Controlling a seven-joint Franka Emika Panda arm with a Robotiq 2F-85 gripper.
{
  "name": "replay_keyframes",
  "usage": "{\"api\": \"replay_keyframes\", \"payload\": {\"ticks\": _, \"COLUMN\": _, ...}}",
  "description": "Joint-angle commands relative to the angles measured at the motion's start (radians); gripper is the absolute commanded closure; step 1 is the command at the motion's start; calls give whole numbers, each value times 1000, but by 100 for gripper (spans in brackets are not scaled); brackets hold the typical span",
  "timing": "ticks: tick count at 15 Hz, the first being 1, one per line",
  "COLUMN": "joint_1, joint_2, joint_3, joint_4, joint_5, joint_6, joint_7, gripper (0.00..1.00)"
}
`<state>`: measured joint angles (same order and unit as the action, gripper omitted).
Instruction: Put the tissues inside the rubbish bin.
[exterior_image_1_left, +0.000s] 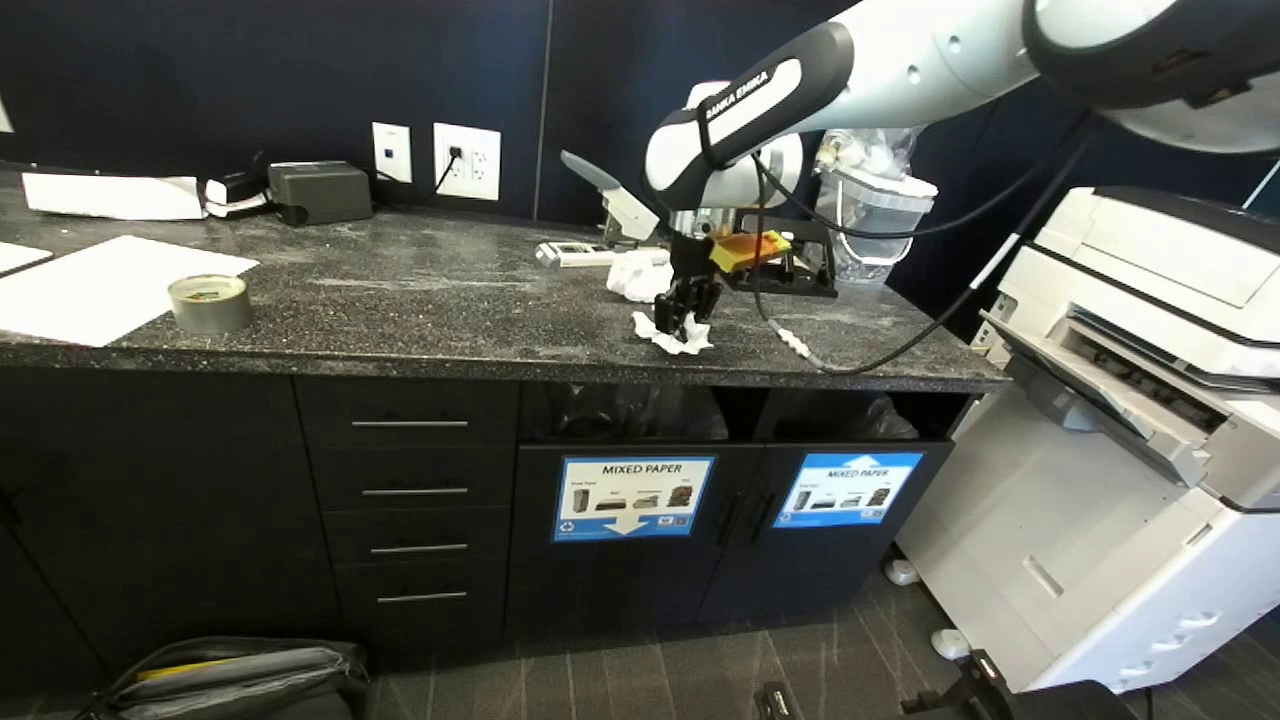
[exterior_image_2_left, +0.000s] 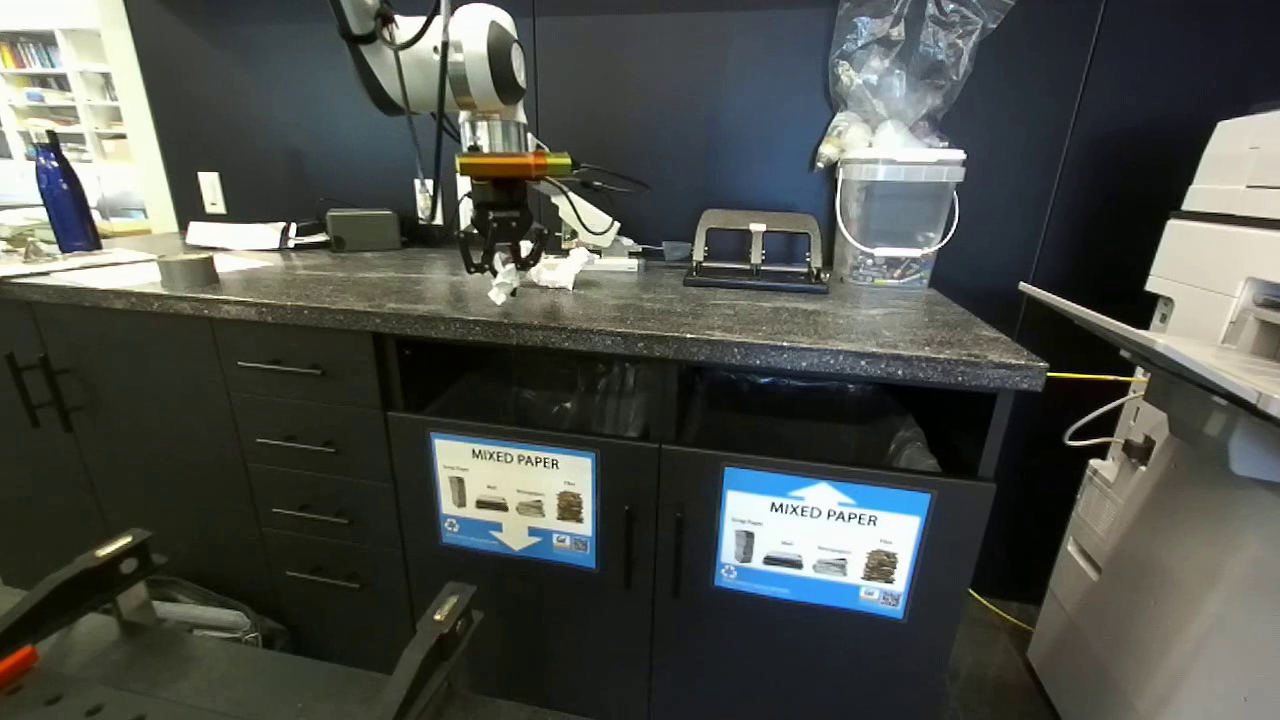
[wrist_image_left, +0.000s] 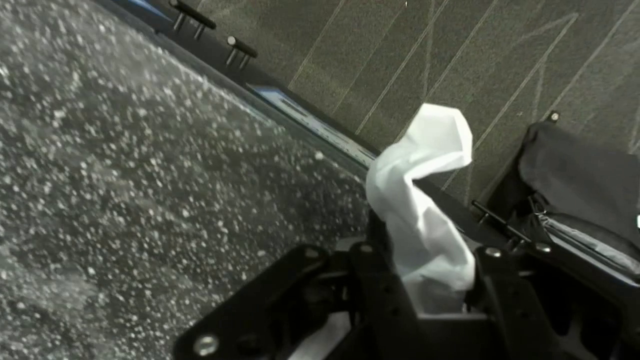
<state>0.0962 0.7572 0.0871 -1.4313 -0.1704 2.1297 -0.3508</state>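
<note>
Both exterior views look from in front of the counter (exterior_image_1_left: 430, 300), above its top, facing the dark wall (exterior_image_1_left: 260, 80) behind; they share most of the top, the drawers (exterior_image_1_left: 410, 460) and the signs (exterior_image_1_left: 635, 498). In an exterior view the lens is higher and tilted down, nearer the tape roll (exterior_image_1_left: 210, 308). In an exterior view it is lower and closer to the counter's right end, aimed slantwise so a far bookcase (exterior_image_2_left: 60, 105) shows past the left end. The wrist view looks from very near, past the pincer (wrist_image_left: 431, 257) and the tissue (wrist_image_left: 417, 200), over the counter's front edge to the floor (wrist_image_left: 350, 40); it shares that edge with both exterior views.
</note>
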Motion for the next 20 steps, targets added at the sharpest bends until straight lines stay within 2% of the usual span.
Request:
{"api": "replay_keyframes", "payload": {"ticks": 1, "joint_1": -53, "joint_2": -148, "joint_3": -1, "joint_4": -244, "joint_5": 14, "joint_6": 113, "joint_7": 19, "gripper": 89}}
{"api": "replay_keyframes", "payload": {"ticks": 6, "joint_1": -107, "joint_2": -216, "joint_3": -7, "joint_4": -511, "joint_5": 20, "joint_6": 334, "joint_7": 36, "gripper": 89}}
{"api": "replay_keyframes", "payload": {"ticks": 9, "joint_1": -133, "joint_2": -215, "joint_3": 9, "joint_4": -683, "joint_5": 44, "joint_6": 491, "joint_7": 33, "gripper": 90}}
{"api": "replay_keyframes", "payload": {"ticks": 11, "joint_1": -138, "joint_2": -168, "joint_3": 18, "joint_4": -748, "joint_5": 68, "joint_6": 644, "joint_7": 52, "gripper": 90}}
{"api": "replay_keyframes", "payload": {"ticks": 12, "joint_1": -140, "joint_2": -147, "joint_3": 23, "joint_4": -773, "joint_5": 80, "joint_6": 721, "joint_7": 62, "gripper": 89}}
{"api": "replay_keyframes", "payload": {"ticks": 16, "joint_1": -204, "joint_2": -32, "joint_3": 115, "joint_4": -786, "joint_5": 150, "joint_6": 1023, "joint_7": 98, "gripper": 90}}
{"api": "replay_keyframes", "payload": {"ticks": 20, "joint_1": -225, "joint_2": 112, "joint_3": 148, "joint_4": -734, "joint_5": 115, "joint_6": 1291, "joint_7": 186, "gripper": 89}}
